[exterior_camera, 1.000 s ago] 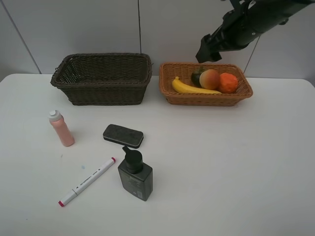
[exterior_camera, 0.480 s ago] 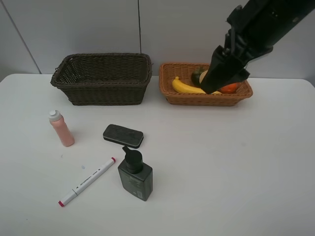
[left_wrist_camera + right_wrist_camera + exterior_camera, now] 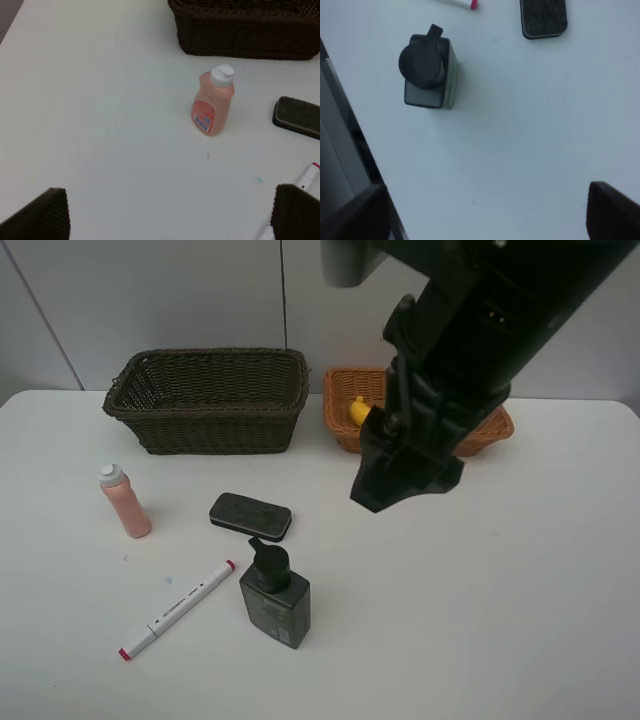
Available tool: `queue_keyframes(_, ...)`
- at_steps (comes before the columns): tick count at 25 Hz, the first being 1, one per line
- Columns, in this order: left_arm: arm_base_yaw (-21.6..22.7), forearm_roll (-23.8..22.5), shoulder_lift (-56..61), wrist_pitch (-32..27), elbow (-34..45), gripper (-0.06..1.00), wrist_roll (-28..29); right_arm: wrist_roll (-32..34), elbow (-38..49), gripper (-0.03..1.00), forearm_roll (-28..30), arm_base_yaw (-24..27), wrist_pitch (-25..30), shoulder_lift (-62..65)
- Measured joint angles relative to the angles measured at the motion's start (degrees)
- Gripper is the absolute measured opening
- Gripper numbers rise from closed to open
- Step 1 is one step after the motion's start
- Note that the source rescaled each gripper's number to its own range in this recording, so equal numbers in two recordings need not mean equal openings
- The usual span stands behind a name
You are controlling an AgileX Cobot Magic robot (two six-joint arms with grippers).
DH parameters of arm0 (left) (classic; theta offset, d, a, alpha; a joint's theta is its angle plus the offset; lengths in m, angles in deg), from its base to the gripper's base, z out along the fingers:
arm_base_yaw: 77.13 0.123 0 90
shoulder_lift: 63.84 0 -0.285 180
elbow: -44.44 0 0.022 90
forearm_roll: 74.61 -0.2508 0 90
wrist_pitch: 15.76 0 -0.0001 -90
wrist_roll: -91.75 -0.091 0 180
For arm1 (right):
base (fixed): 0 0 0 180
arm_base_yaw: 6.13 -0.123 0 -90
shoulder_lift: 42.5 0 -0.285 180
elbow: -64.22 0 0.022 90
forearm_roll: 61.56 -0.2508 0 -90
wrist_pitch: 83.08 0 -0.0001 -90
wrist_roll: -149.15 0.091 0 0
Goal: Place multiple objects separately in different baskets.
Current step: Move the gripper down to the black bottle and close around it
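Far left, the pink bottle stands upright, white-capped, in front of the dark brown basket's left end. The left wrist view adds its red label and shows the left pincer spread wide, holding nothing; the high camera misses that pincer. Farther out from the basket lies the white marker, red-tipped; nearer it, the dark grey eraser block, flat. The dark pump bottle stands upright in front of the eraser. Beside the basket's right end, the orange-tan basket shows a banana tip; the right arm hides the rest. The right wrist view shows the right pincer gaping wide, empty, near the pump bottle.
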Motion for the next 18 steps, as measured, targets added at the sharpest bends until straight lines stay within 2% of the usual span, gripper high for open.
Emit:
queue_keyframes(3, 0.0, 0.0, 0.0, 0.0, 0.0, 1.0, 0.0, 1.94, 0.0, 1.0, 1.28, -1.72, -0.2, -3.34)
queue_keyframes(8, 0.0, 0.0, 0.0, 0.0, 0.0, 1.0, 0.0, 2.37, 0.0, 1.0, -0.37, -1.96, -2.44, -10.18)
queue_keyframes(18, 0.0, 0.0, 0.0, 0.0, 0.0, 1.0, 0.0, 2.61, 0.0, 1.0, -7.13, -1.96, -7.95, -17.68)
